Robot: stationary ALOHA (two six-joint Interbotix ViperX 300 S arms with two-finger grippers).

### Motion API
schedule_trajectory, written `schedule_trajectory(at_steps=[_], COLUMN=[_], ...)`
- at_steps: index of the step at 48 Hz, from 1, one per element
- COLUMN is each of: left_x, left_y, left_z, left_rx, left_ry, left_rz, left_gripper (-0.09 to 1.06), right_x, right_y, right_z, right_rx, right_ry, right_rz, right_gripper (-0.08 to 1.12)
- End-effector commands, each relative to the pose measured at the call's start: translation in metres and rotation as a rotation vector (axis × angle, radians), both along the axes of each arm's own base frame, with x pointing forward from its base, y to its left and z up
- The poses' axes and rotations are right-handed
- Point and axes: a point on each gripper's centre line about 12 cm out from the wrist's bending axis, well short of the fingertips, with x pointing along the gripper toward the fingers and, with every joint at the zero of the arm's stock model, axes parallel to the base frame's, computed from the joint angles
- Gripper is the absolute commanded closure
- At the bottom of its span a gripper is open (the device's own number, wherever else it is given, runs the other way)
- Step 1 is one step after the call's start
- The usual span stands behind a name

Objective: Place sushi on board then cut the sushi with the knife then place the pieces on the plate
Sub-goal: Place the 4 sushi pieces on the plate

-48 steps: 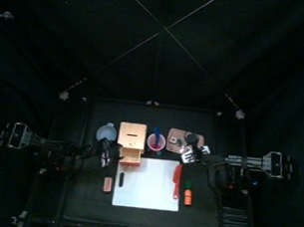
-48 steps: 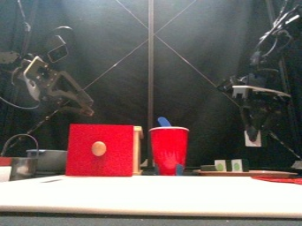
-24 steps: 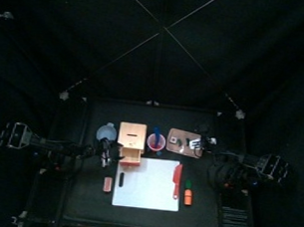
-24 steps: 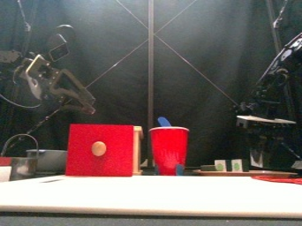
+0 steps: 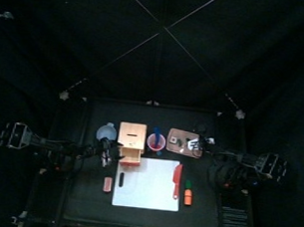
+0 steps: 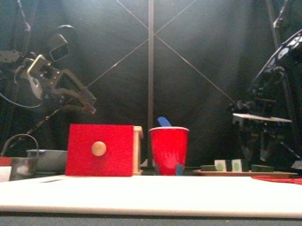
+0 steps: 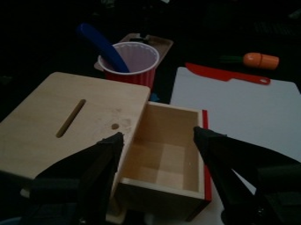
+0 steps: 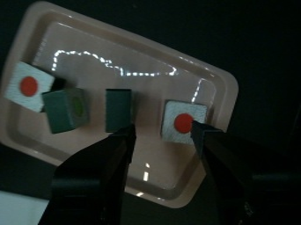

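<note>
With pieces (image 8: 118,109) apart on tray (image 8: 123,75), last step looks done; right gripper (image 8: 160,132) spread above them, left gripper (image 7: 159,139) spread over box (image 7: 59,123); next: retract clear.

I work inside a booth of black cloth. The back curtain (image 5: 158,46) fills everything behind my surface (image 5: 84,196), and it hangs in soft folds. A left side curtain (image 5: 17,84) and a right side curtain (image 5: 292,108), both black, close me in. The surface itself is small, black and matte. Seen level from the front, light falls from above and leaves a pale greyish glow (image 6: 189,35) high on the back curtain, which grows darker lower down.
</note>
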Motion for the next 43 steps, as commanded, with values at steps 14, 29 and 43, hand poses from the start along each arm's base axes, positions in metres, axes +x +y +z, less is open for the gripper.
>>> schedule_trajectory(at_steps=[14, 29, 43], left_x=[0.017, 0.024, 0.032], left_y=[0.000, 0.005, 0.003], left_z=[0.025, 0.023, 0.011], left_rx=[0.003, -0.057, -0.111], left_ry=[-0.080, -0.077, -0.039], left_rz=[-0.002, 0.054, 0.090], left_gripper=[0.00, 0.00, 0.00], right_x=[0.059, 0.105, 0.128], right_y=[0.095, 0.145, 0.146], right_z=[0.068, 0.066, 0.063], right_rx=[-0.102, -0.161, -0.216], right_ry=[-0.497, -0.665, -0.605], right_rz=[0.570, 1.013, 1.095], right_gripper=[0.17, 0.17, 0.17])
